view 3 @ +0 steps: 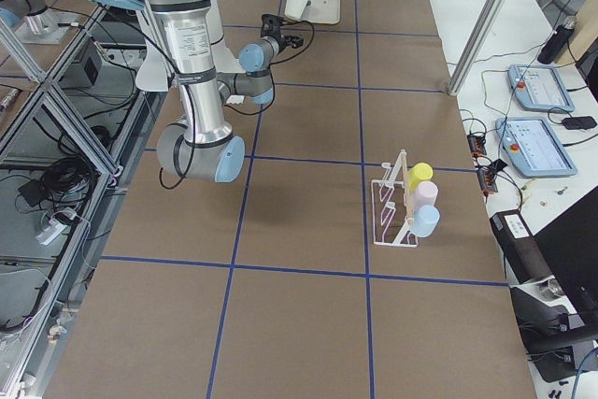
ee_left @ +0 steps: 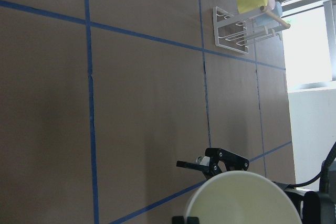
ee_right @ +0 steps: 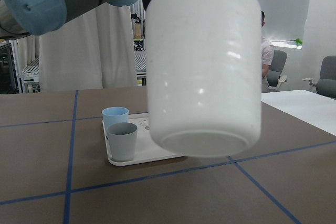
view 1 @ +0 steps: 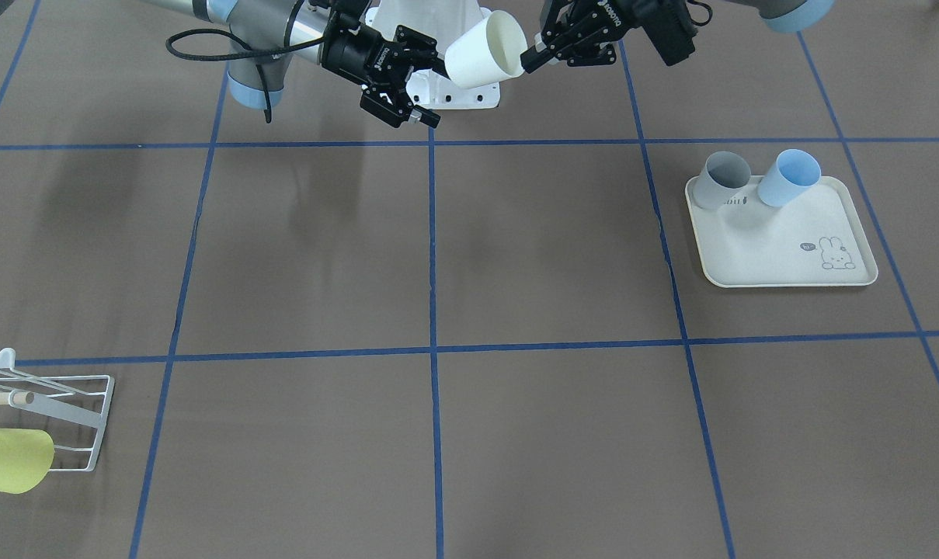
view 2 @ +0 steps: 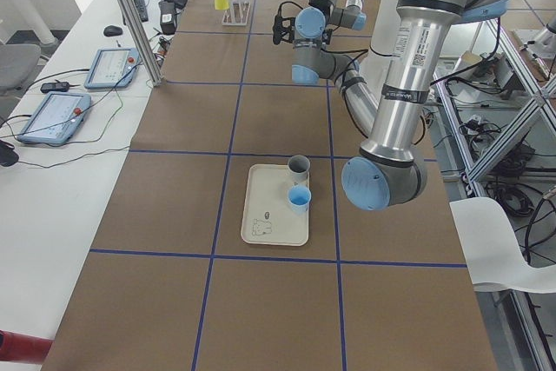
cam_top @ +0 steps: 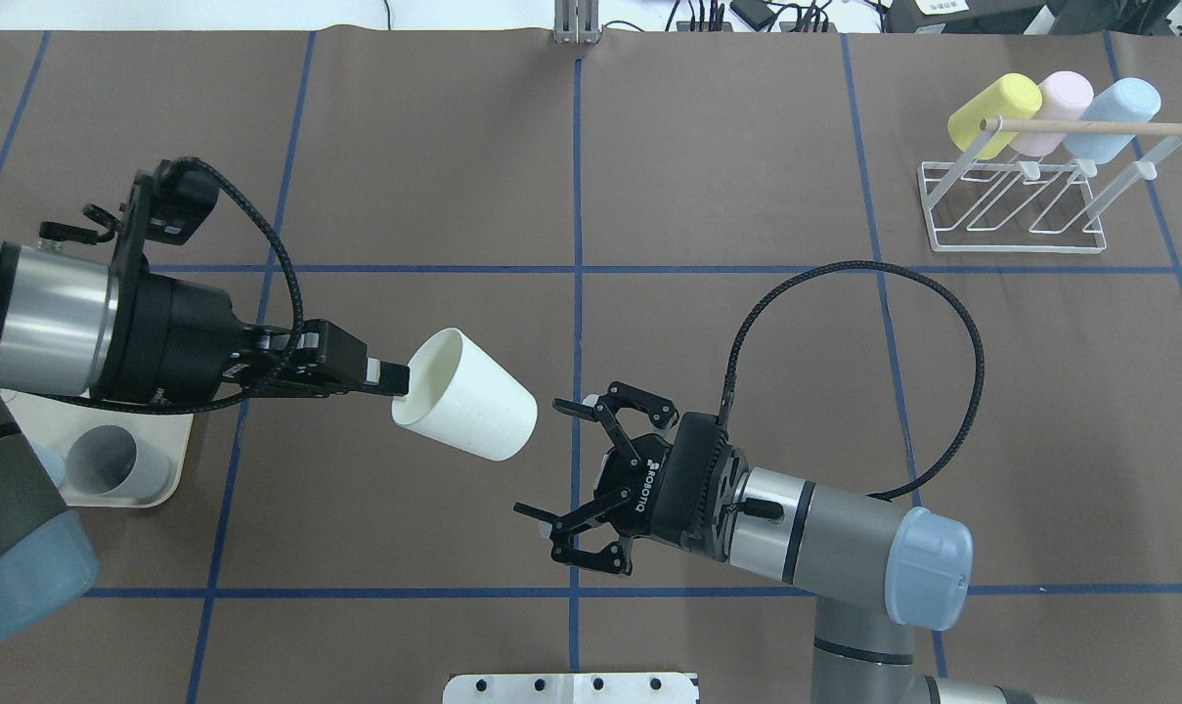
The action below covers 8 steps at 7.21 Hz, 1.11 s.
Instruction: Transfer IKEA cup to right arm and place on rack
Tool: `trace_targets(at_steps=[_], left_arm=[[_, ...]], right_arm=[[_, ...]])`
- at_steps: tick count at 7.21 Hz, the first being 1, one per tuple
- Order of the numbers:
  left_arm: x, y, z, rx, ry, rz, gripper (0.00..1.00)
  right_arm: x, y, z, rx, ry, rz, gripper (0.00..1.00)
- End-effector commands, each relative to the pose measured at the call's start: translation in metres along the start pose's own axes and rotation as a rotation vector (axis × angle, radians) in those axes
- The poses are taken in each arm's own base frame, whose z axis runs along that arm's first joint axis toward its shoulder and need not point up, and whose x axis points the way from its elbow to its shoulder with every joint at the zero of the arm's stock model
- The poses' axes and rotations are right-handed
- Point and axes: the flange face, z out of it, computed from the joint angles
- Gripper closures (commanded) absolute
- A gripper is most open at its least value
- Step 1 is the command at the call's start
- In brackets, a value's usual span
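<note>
Holding the white cup (cam_top: pixel 465 394) midair by its rim only, your left gripper (cam_top: pixel 395 376) has a thin grip; if the wide-open right gripper (cam_top: pixel 563 474) nudges its base, it could drop, far from the rack (cam_top: pixel 1016 210).

White ROBOTIQ lettering marks the body of the right gripper (cam_top: pixel 542 460), behind its fingers, and "hi" stands beside the rabbit (view 1: pixel 836 254) on the tray (view 1: pixel 772 260).
</note>
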Motion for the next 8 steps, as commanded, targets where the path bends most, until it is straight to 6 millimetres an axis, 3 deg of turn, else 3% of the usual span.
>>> trace_targets(at_steps=[1,5,8], left_arm=[[-0.003,-0.001,0.024,0.012,-0.01,-0.008,1.0],[-0.012,0.006,0.042,0.008,-0.029,-0.021,1.0],[-0.004,0.011,0.037,0.004,0.014,-0.064,1.0]], right_arm=[[0.0,-0.001,0.001,0.003,0.001,0.0,0.02],[-0.001,-0.005,0.002,0.011,0.004,0.0,0.02],[-0.001,-0.004,0.002,0.009,0.005,-0.002,0.02]])
